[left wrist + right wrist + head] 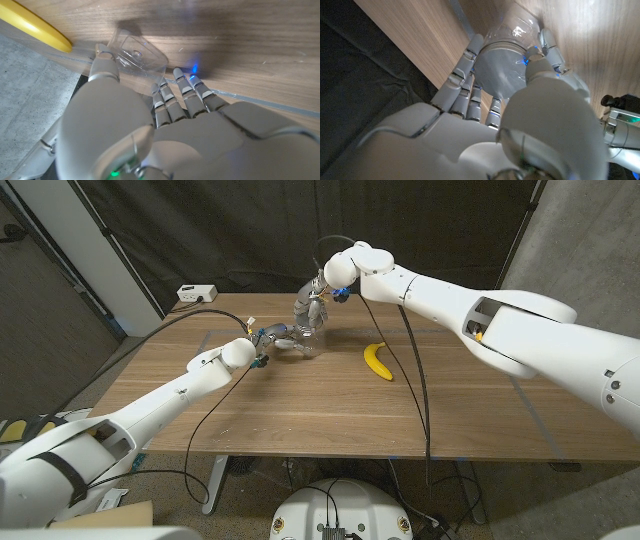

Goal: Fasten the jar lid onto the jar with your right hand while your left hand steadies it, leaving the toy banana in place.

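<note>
A clear jar (pixel 308 335) stands upright at the back middle of the wooden table (pixel 300 405). My left hand (pixel 273 339) grips its lower part from the left side; in the left wrist view the fingers (pixel 170 100) wrap the clear jar (pixel 137 52). From above, my right hand (pixel 318 300) closes around the jar's top. In the right wrist view its fingers (pixel 465 75) ring the grey lid (pixel 502 67), which sits on the jar (pixel 520 27). The yellow toy banana (pixel 378 361) lies on the table to the jar's right, apart from both hands, and the banana (pixel 35 27) also appears past my left hand (pixel 150 125).
A white power strip (pixel 196 293) sits at the table's back left corner. Black cables (pixel 415 380) hang from both arms across the table. Dark curtains hang behind the table.
</note>
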